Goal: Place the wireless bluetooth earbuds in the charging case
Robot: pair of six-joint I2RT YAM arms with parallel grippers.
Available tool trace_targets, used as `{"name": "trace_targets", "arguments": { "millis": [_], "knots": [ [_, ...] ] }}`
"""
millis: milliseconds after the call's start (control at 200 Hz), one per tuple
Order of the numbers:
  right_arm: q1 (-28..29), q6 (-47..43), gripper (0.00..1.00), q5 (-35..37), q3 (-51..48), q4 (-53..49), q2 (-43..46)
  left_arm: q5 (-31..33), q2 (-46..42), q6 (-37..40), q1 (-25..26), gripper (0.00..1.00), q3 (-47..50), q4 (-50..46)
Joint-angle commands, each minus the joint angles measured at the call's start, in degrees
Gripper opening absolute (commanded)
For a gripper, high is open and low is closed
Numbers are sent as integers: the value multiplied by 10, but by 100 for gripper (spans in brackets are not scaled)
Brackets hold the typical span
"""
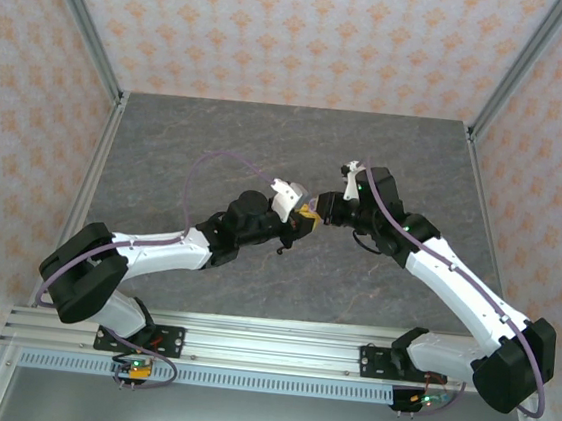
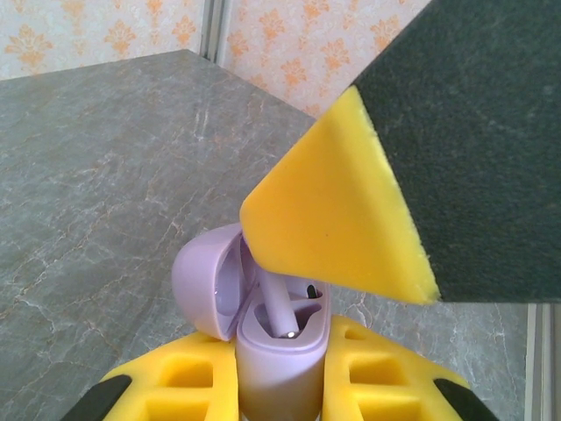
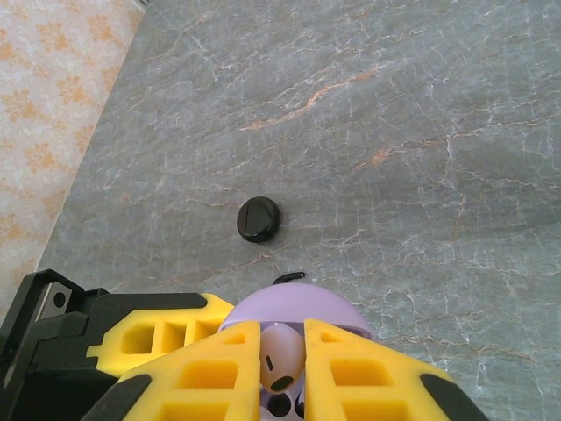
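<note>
With the left claw clamped on the open pale lavender plastic charging case and the right claw pinching a pale lavender stemmed earbud between its fingers directly over that case, a tilted stem could catch the socket rim and spill.

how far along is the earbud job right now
Done: the lavender case is open and clamped in the left gripper. In hand: the right gripper pinches a lavender earbud at the case mouth; it does not look fully seated. Left: the black case lies on the table, apparently shut, so its earbuds seem yet to go in.
</note>
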State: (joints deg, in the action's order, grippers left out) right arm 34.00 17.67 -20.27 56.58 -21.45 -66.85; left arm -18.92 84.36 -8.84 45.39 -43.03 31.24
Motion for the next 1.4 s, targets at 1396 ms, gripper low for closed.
{"name": "trace_targets", "arguments": {
  "millis": [1396],
  "knots": [
    [63,-55,14,149,49,-74,-38,29,-17,19,5,6,-25,-66]
  ]
}}
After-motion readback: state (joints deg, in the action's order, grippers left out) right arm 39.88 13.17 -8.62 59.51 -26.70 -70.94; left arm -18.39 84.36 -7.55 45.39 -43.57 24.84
